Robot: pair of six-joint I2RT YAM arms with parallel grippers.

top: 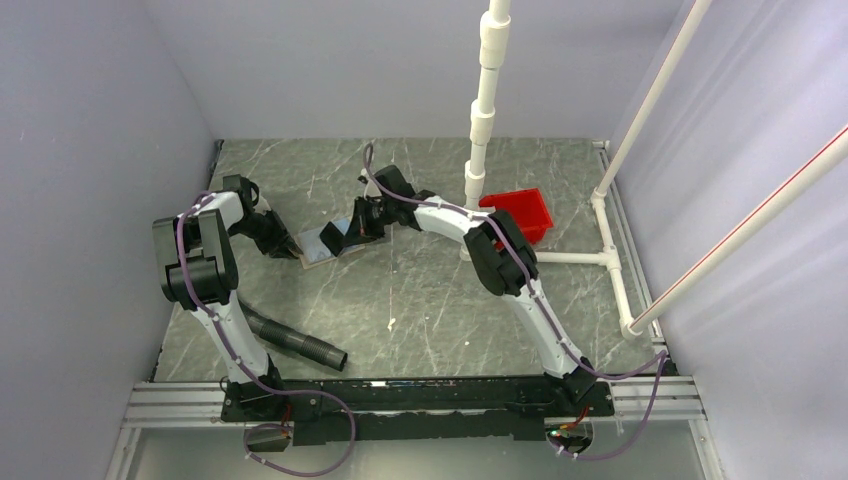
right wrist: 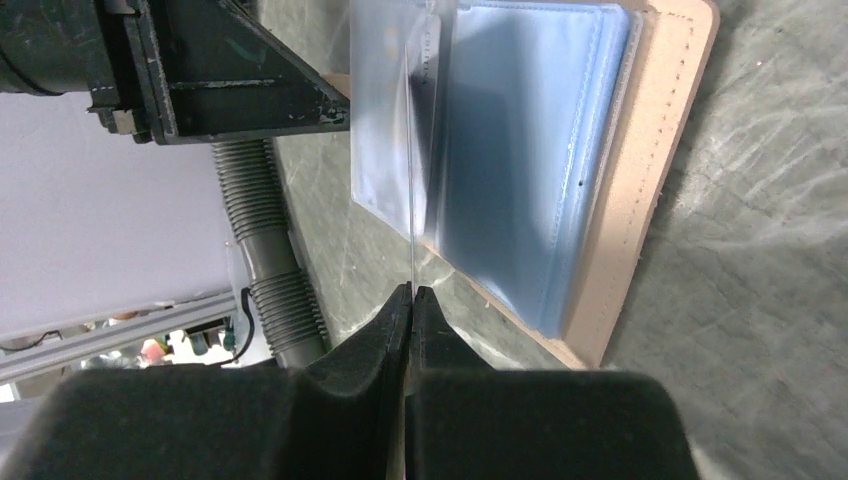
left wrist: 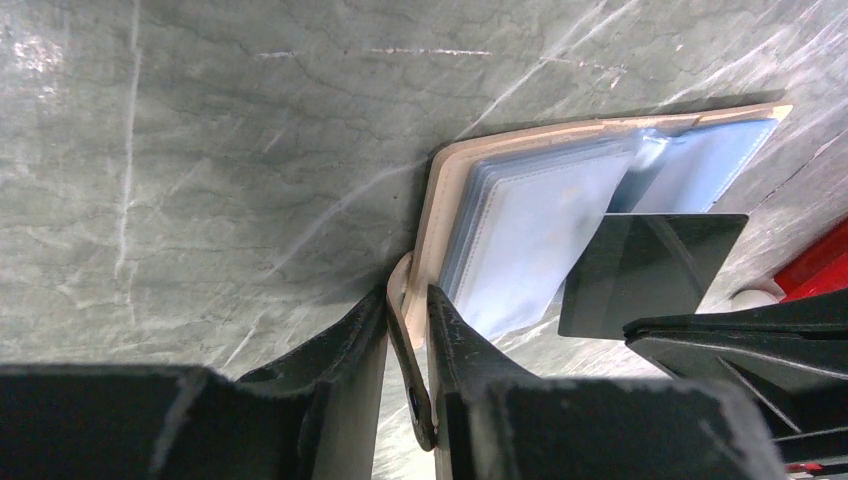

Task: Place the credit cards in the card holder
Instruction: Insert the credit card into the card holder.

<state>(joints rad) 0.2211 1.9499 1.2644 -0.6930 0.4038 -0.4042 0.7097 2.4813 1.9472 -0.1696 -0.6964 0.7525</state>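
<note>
The card holder (top: 316,252) lies open on the marble table, tan outside with bluish clear sleeves (left wrist: 530,230) inside. My left gripper (left wrist: 408,300) is part open around its tan edge and snap tab, with them between both fingers. My right gripper (right wrist: 411,290) is shut on one of the credit cards, seen edge-on as a thin upright line (right wrist: 411,180) over the open sleeves (right wrist: 520,170). In the left wrist view that card (left wrist: 650,272) looks dark and flat, its corner just over the sleeves. From above, the right gripper (top: 345,232) sits right beside the card holder.
A red tray (top: 520,212) stands at the back right beside a white pipe stand (top: 480,130). A black ribbed hose (top: 295,345) lies on the table near the left arm's base. White pipes run along the right edge.
</note>
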